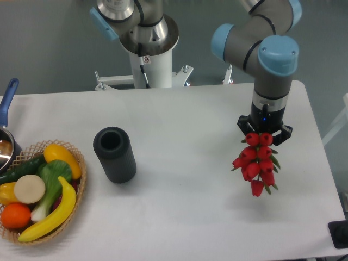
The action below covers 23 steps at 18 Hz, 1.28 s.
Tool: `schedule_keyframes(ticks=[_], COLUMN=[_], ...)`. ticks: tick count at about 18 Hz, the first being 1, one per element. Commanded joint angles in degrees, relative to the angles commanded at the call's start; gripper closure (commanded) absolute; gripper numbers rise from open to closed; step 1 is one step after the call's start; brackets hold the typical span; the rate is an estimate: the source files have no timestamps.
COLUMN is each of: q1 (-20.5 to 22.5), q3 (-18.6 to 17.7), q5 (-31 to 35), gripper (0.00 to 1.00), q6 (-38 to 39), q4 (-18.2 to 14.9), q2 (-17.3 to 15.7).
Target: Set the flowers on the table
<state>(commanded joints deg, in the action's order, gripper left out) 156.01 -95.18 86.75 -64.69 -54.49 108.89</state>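
Note:
A bunch of red flowers (256, 163) with green leaves hangs from my gripper (264, 134) over the right side of the white table (185, 136). The gripper points down and is shut on the top of the bunch. The lowest bloom is near the table surface; I cannot tell if it touches. The stems are hidden inside the fingers.
A dark cylindrical vase (115, 154) stands upright left of centre. A wicker basket (76, 157) with toy fruit and vegetables sits at the left edge. A pot with a blue handle (7, 98) is at the far left. A black object (339, 234) lies at the bottom right corner.

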Motion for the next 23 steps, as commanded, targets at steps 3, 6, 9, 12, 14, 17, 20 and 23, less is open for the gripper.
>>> schedule_keyframes(ticks=[3,6,9,12,14,17,20,23], q1=[-0.78,-1.14,-1.23,-1.32,-1.41,-1.49,-1.49,-1.49], q3=[-0.09,-0.18,-0.97,-1.67,-2.46,-2.81,-3.34,-3.87], q5=[1.32,1.50,1.50,1.41,1.41,1.41,1.32,1.32], gripper=[0.95,0.92,0.85,0.72,0.63,0.39,0.00,0.00], q6=[0.00,0.00,0.00,-0.17,-0.09,0.17,0.26,0.35], q4=[0.09,0.17,0.26,0.18,0.44,0.35,0.44,0.61], q2=[0.70,0.88,1.32,1.49,1.58,1.58,1.58,1.41])
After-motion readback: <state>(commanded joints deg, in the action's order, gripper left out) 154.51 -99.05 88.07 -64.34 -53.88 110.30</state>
